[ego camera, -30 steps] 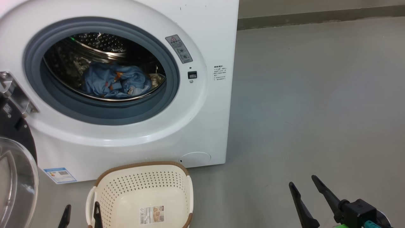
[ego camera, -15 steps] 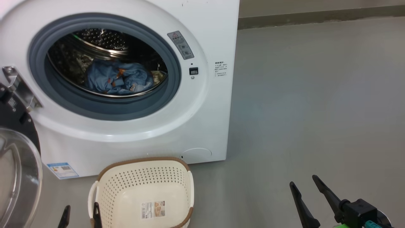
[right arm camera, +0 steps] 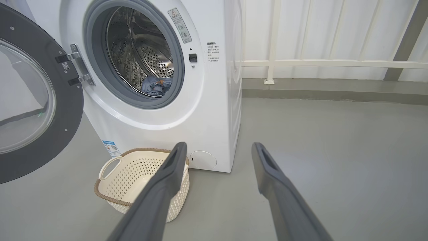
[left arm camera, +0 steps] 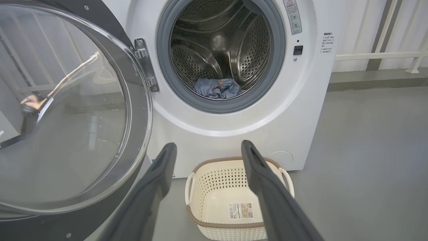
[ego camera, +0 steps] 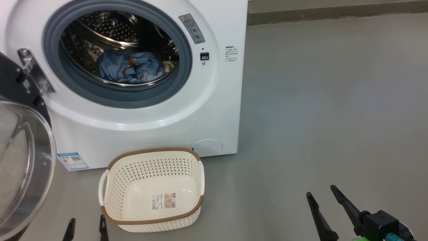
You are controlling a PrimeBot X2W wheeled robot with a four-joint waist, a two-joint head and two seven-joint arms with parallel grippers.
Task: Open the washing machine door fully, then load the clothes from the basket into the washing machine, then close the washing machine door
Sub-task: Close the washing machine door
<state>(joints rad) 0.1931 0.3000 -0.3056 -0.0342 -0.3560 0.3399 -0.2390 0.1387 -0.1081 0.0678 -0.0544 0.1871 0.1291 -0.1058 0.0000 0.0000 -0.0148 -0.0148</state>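
The white washing machine point(ego camera: 214, 100) stands at upper left with its round black washing machine door point(ego camera: 20, 160) swung wide open to the left. The blue clothes point(ego camera: 128, 68) lie inside the steel drum, and show as clothes point(left arm camera: 215, 89) and clothes point(right arm camera: 155, 86) in the wrist views. The cream basket point(ego camera: 152, 190) sits on the floor before the machine with nothing in it but its label. My left gripper point(ego camera: 87, 224) is open at the bottom edge, just left of the basket. My right gripper point(ego camera: 322, 195) is open over bare floor at lower right.
Grey floor point(ego camera: 327, 100) stretches to the right of the machine. A low kerb and pale railing point(right arm camera: 334, 63) run along the back wall. The open door's glass bowl point(left arm camera: 63, 110) bulges out at the left, close to my left gripper.
The head view has drawn back and tilted, so machine and basket sit higher and smaller in it. Both grippers keep their places, open. The clothes have not moved.
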